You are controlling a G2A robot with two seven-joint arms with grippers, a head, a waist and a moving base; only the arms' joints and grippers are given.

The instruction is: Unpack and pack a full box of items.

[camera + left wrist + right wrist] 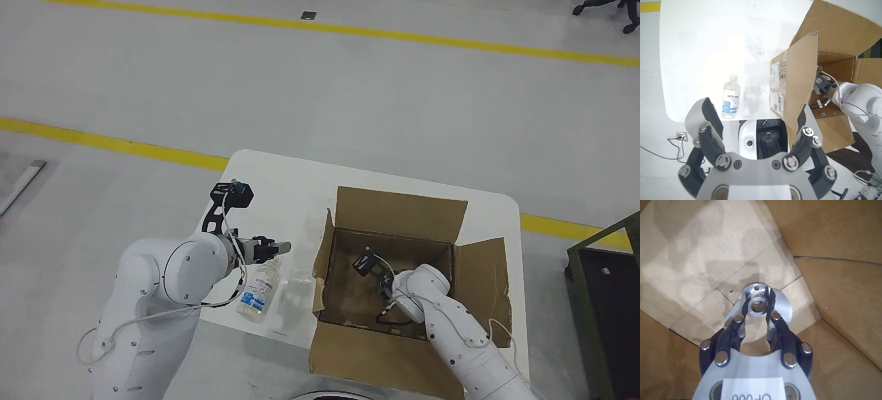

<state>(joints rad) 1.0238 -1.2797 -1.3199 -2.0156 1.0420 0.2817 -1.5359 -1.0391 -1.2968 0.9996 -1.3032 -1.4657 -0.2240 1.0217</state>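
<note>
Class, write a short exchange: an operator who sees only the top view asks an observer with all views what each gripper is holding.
Operator: From the top view, is the right gripper gripping anything inside the box?
Observer: Yes. It is shut on a metal flanged ring, its fingers pinching the hub.
Operator: And the left gripper?
Observer: It is open and holds nothing; the bottle lies on its side on the table beyond it.

box point(400, 212) floor partly behind right arm point(455, 320)
</note>
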